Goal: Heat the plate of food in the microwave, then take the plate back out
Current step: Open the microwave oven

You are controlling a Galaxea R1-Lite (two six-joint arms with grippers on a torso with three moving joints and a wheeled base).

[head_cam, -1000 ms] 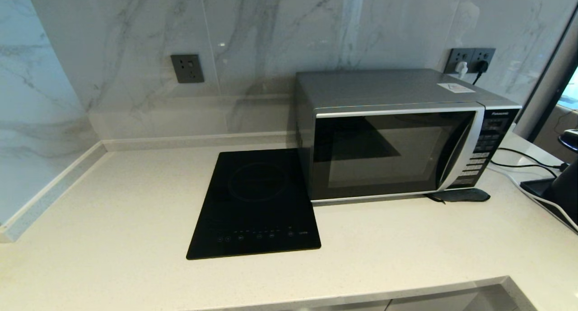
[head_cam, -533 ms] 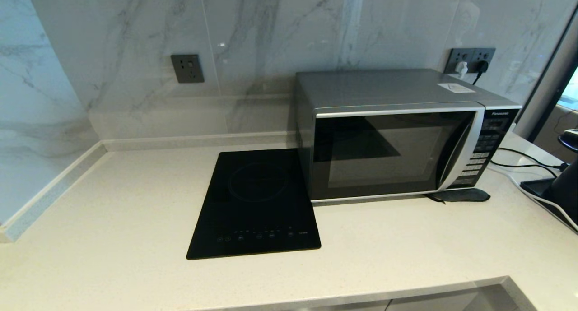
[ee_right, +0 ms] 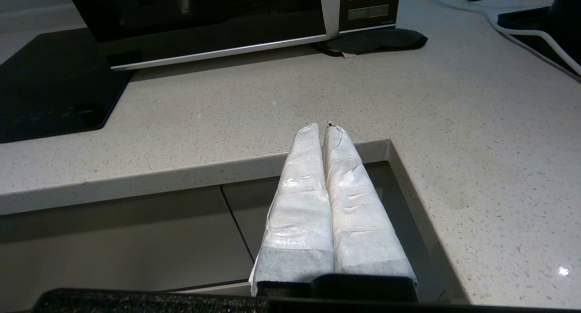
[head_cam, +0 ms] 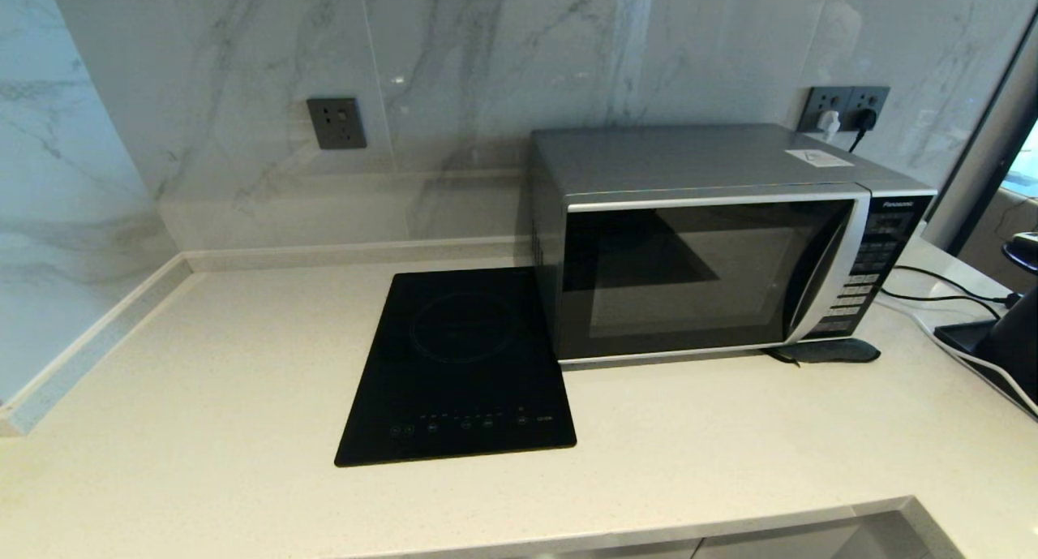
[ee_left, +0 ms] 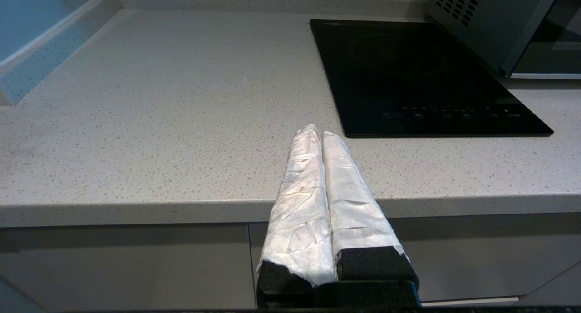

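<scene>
The silver-grey microwave (head_cam: 714, 242) stands at the back right of the counter with its dark glass door closed; its lower door edge also shows in the right wrist view (ee_right: 213, 27). The plate of food is out of view. My left gripper (ee_left: 320, 132) hangs in front of the counter's front edge, left of the cooktop, its white-wrapped fingers pressed together and empty. My right gripper (ee_right: 321, 127) hovers by the counter's inner front corner, well short of the microwave, shut on nothing. Neither gripper appears in the head view.
A flat black cooktop (head_cam: 458, 364) lies just left of the microwave. A dark pad (head_cam: 827, 350) lies under the microwave's front right corner. Cables (head_cam: 945, 287) and a black device (head_cam: 1001, 344) crowd the counter's right end. Grey cabinet fronts (ee_left: 127, 263) sit below the counter edge.
</scene>
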